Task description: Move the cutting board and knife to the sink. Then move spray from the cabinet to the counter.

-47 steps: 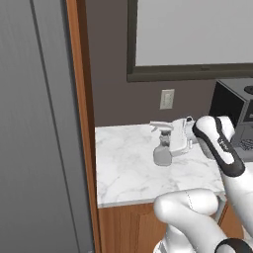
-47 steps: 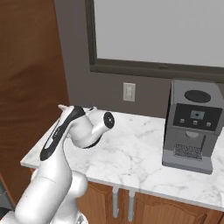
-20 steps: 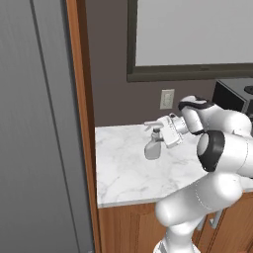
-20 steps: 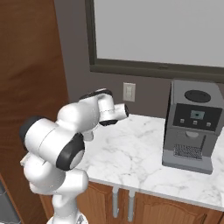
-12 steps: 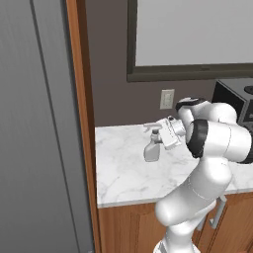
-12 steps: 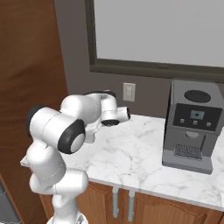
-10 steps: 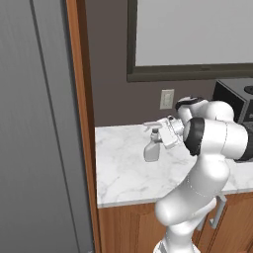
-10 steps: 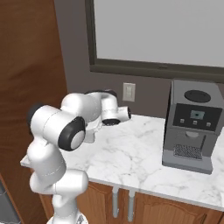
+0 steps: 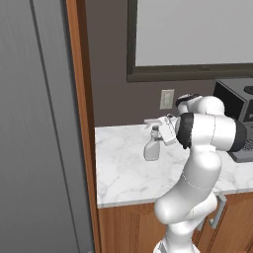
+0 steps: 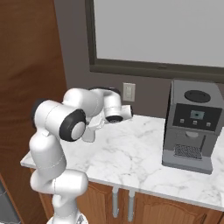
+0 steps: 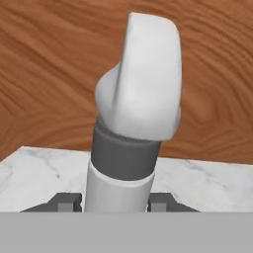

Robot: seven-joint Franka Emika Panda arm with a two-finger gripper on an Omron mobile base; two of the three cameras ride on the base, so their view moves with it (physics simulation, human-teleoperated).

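Spray (image 9: 152, 146) stands upright on the counter (image 9: 123, 173), approx. mid-depth, to the outlet-side of the reddish-brown panel (image 9: 81, 113) and just below-left of the wall outlet (image 9: 167, 99); the coffee machine (image 10: 190, 127) sits well apart at the far end of the counter. Hand (image 11: 116, 201) is at the bottle's neck: in the hand view both fingertips (image 11: 66, 201) flank the pale neck under the dark collar, jaws partly open. Whether the pads actually press the plastic or stand just clear, I cannot tell. Handling, est.: small hollow plastic bottle, so light, semi-stiff, smooth and a bit slippery; not fragile, but the tall narrow form w/ heavy trigger head looks tippy if nudged sideways. Best hold pt. is the narrow neck below the collar, where the head acts as a stop against slipping down; body is wider and rounder, trigger nozzle would likely flex. Count: spray x1, hand x1, coffee machine x1, outlet x1, window (image 9: 192, 34) x1.
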